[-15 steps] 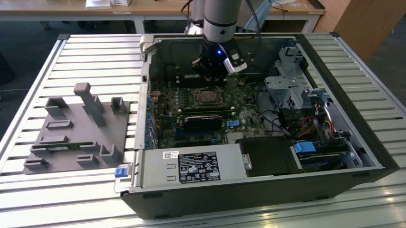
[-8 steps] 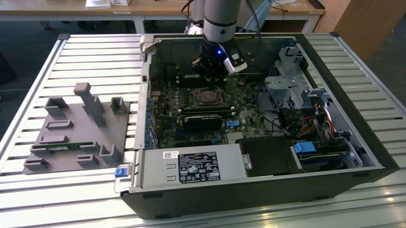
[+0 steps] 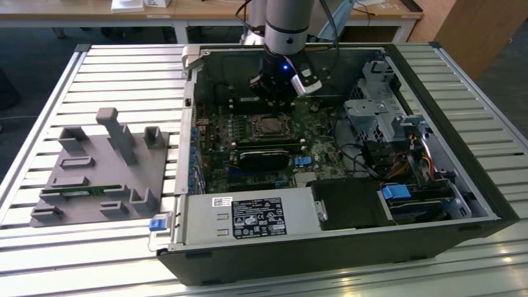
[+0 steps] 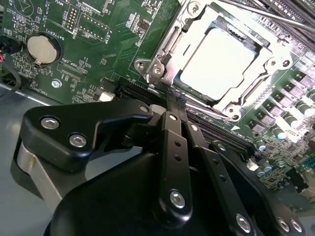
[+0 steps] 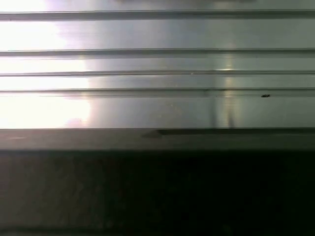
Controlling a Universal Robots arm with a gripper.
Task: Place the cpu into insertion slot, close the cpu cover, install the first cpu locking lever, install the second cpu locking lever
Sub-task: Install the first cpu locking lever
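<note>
The cpu (image 4: pixel 219 64), a flat square with a bright silvery top, lies in the insertion slot (image 3: pixel 268 126) on the green motherboard. The cpu cover (image 4: pixel 170 44), a silvery sheet-metal frame, lies flat around the chip. A thin metal lever rod (image 4: pixel 261 15) runs along the socket's far side. In the second wrist view my gripper (image 4: pixel 174 101) has its two black fingers (image 4: pixel 170 132) pressed together, and their tips sit at the socket's near edge by a corner screw. In the exterior view my gripper (image 3: pixel 276 97) hangs just behind the socket inside the open computer case.
The open case (image 3: pixel 462 185) lies on a slatted aluminium table (image 5: pixel 157 64). A black card (image 3: pixel 266 154) and memory slots flank the socket; drive cages and cables (image 3: pixel 387 117) fill the exterior view's right. A grey fixture block (image 3: pixel 103 167) stands at the exterior view's left. A coin battery (image 4: pixel 43 48) sits on the board.
</note>
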